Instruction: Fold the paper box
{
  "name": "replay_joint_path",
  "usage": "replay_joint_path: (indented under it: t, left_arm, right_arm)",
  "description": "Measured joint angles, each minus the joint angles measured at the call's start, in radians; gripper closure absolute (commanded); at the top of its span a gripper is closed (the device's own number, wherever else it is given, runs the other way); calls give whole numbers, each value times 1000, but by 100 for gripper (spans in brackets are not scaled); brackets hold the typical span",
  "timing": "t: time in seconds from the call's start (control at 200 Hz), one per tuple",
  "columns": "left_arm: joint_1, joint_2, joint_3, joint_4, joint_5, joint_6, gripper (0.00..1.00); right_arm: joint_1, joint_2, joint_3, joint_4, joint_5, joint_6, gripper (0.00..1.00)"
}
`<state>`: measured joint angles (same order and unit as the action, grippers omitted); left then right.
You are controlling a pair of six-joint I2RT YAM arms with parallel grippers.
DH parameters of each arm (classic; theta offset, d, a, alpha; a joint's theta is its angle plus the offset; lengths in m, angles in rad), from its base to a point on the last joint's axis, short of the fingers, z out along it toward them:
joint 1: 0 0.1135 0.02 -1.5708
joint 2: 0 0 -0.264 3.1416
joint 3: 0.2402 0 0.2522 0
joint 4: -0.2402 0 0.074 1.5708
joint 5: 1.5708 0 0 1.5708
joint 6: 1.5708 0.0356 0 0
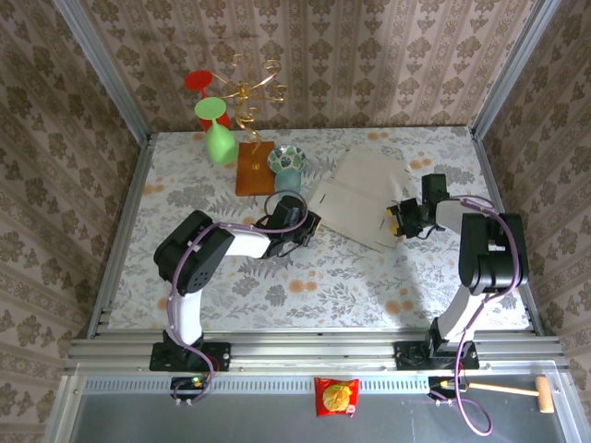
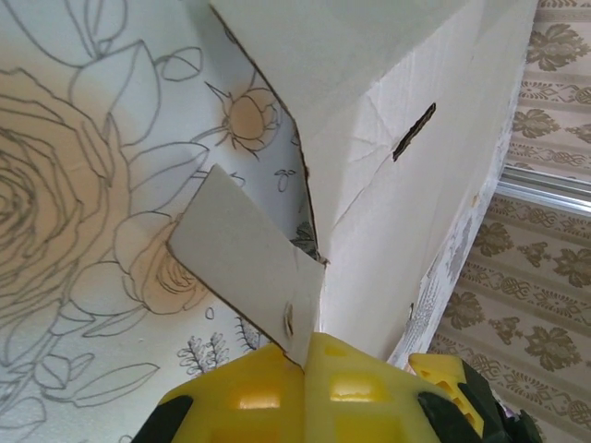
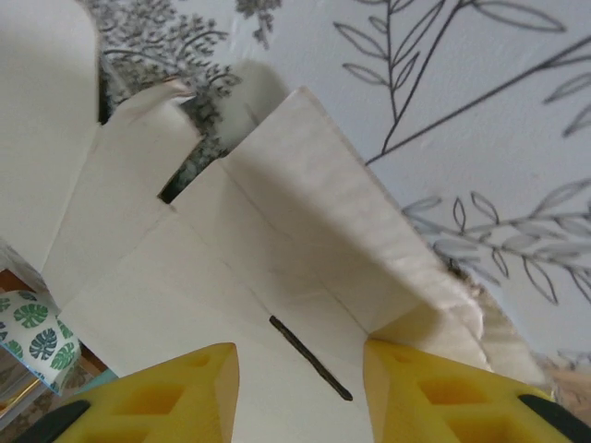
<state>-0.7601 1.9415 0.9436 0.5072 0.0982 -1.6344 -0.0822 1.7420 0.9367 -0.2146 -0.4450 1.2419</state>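
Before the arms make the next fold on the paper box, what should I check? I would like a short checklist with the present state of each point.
1. Left hand shut on a flap of the pale grey-white cardboard paper box: ok.
2. Right hand gripping the box: not ok; its fingers stand apart over the slotted panel.
3. Wall beside the right hand raised from the panel: ok.
4. Small teal cup apart from the box's left edge: ok.
5. Flat brown wooden board apart from the box: ok.
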Motion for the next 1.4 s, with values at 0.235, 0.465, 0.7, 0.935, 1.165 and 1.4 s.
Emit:
replay_joint_path:
  t: [0.235,0.465,0.7,0.935,1.165,1.4]
  left_arm:
    - [-18,-47,64,4,-62,-12,100]
    - [-38,-53,147,48,-115,-50,100]
    - [-55,-53,181,74,-122,-72,100]
    - [-58,-53,181,74,-122,-83,100]
    - [-58,-53,181,79,-122,-91,100]
    - [-59,-54,181,79,-122,-91,100]
  right_arm:
    - [54,-371,-5,-130,110,136,51]
    - [374,-728,-168,-20,305,486,45]
    - [463,-554,-324,291,462,663,47]
    - [463,-504,-324,573,552,674,51]
    - [470,-453,-323,676,587,678,54]
    - [472,-377,-298,698,599,681,54]
